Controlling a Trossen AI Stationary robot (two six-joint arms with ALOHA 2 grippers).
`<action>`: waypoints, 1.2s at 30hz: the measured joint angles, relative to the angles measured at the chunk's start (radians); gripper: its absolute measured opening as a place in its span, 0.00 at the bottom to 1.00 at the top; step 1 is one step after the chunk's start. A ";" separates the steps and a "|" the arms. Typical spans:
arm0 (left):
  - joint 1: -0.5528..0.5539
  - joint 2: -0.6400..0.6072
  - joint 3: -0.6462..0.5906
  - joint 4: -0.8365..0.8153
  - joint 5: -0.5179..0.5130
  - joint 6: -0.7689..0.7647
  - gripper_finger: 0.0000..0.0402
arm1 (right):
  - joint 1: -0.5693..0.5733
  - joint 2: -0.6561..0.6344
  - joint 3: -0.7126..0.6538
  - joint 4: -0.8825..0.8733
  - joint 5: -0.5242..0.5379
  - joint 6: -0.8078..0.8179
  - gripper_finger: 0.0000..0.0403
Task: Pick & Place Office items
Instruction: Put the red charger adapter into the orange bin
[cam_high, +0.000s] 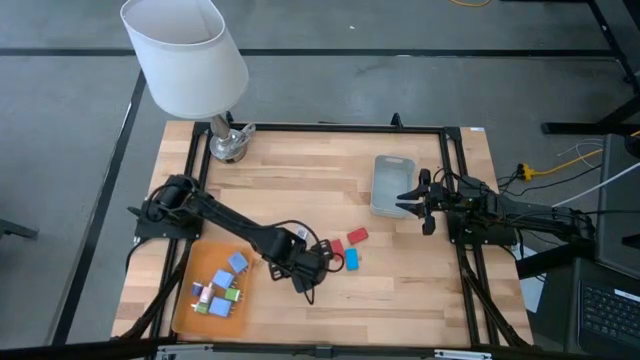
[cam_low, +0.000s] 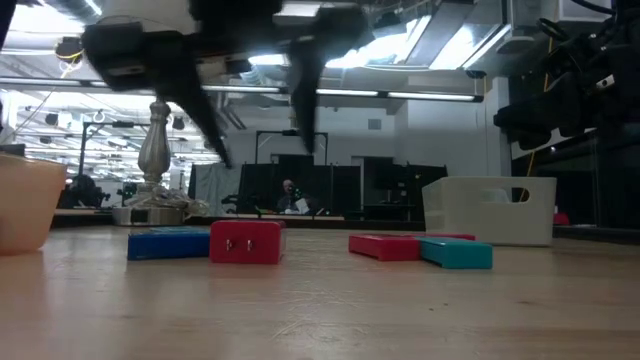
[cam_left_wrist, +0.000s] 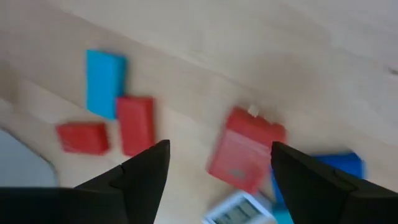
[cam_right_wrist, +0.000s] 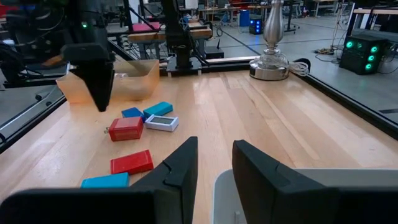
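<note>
The office items are small blocks. Several lie on the wood between the arms: a red block (cam_left_wrist: 245, 149), a blue one (cam_left_wrist: 345, 165), a white one (cam_left_wrist: 239, 211), a light blue one (cam_left_wrist: 104, 84) and two flat red ones (cam_left_wrist: 135, 124). Several more (cam_high: 218, 290) lie in the orange tray (cam_high: 190, 318). My left gripper (cam_left_wrist: 217, 168) is open and hovers above the red block (cam_low: 247, 242), one finger on either side, touching nothing. My right gripper (cam_right_wrist: 214, 162) is open at the near right edge of the grey-blue bin (cam_high: 392, 185).
A table lamp with a white shade (cam_high: 185, 55) stands on its metal base (cam_high: 230, 140) at the far left corner. A black frame (cam_high: 320, 128) borders the table. Bare wood lies between the bin and the lamp. A person (cam_low: 288, 195) sits far off in the room.
</note>
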 joint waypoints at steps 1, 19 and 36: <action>0.002 0.000 0.001 0.015 0.010 0.007 0.67 | 0.000 0.000 0.000 0.000 0.000 0.000 0.25; 0.090 0.049 0.001 -0.037 0.117 0.022 0.68 | 0.000 0.000 0.000 0.000 0.000 0.000 0.25; 0.097 0.139 0.000 -0.059 0.183 0.063 0.77 | 0.000 0.000 0.000 0.000 0.000 0.000 0.25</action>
